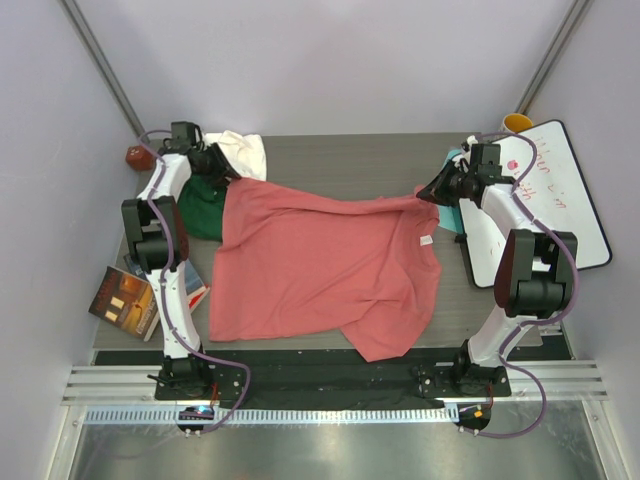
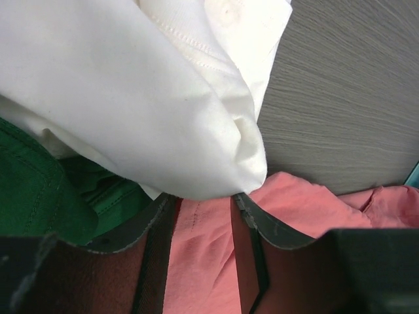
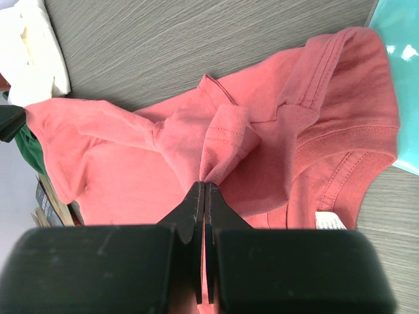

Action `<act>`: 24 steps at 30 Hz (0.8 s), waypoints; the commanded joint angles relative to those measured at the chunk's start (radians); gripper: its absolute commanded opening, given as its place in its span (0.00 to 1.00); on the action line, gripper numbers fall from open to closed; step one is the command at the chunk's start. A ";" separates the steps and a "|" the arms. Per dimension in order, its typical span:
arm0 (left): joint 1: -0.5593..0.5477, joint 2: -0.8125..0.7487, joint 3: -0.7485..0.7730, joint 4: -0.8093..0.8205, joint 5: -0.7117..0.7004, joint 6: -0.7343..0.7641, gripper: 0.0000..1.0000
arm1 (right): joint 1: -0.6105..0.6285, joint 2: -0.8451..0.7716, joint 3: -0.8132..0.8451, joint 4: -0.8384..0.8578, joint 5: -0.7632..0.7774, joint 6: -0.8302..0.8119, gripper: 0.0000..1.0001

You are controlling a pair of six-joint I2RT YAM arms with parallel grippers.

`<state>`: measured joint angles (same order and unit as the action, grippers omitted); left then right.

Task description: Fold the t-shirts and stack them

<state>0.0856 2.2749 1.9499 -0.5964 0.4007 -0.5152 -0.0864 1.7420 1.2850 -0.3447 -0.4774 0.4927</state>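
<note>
On table (image 1: 350,150) centre, salmon-pink t-shirt (image 1: 320,260) lies spread, far edge raised btwn both arms. R gripper (image 3: 205,186) jaws together, clamped on a bunched fold nr the collar. L gripper (image 2: 201,199) jaws apart, pink cloth in the gap. Cream-white t-shirt (image 1: 245,152) & dark green t-shirt (image 1: 205,205) heaped far-left, touching the pink one.

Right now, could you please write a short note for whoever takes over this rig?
Right gripper: fingers shut on a bunched fold of the salmon-pink t-shirt near its collar.
Left gripper: fingers apart astride that shirt's far-left edge; grip uncertain.
Shirts: salmon-pink one spread unfolded across the table; dark green t-shirt and cream-white t-shirt crumpled at the far-left corner, cream-white partly over green.
Done: nothing folded or stacked.
Left: fold all three, then stack them.
</note>
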 commanded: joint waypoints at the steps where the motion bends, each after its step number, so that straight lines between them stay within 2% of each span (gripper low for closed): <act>1: 0.005 -0.011 -0.023 0.046 0.033 -0.005 0.39 | 0.002 -0.009 0.033 0.027 -0.006 0.007 0.01; 5: 0.006 -0.023 -0.049 0.061 0.039 -0.008 0.21 | 0.002 -0.021 0.020 0.030 -0.006 0.010 0.01; 13: 0.006 -0.057 -0.080 0.075 0.049 -0.013 0.03 | 0.004 -0.035 -0.006 0.041 -0.007 0.015 0.01; 15: 0.006 -0.067 -0.088 0.078 0.052 -0.013 0.00 | 0.002 -0.039 -0.010 0.044 -0.007 0.015 0.01; 24: 0.006 -0.135 -0.152 0.104 0.066 -0.017 0.00 | 0.002 -0.050 -0.019 0.052 -0.006 0.015 0.01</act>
<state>0.0856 2.2387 1.8217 -0.5327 0.4313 -0.5243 -0.0864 1.7416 1.2652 -0.3359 -0.4774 0.5034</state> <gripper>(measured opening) 0.003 0.023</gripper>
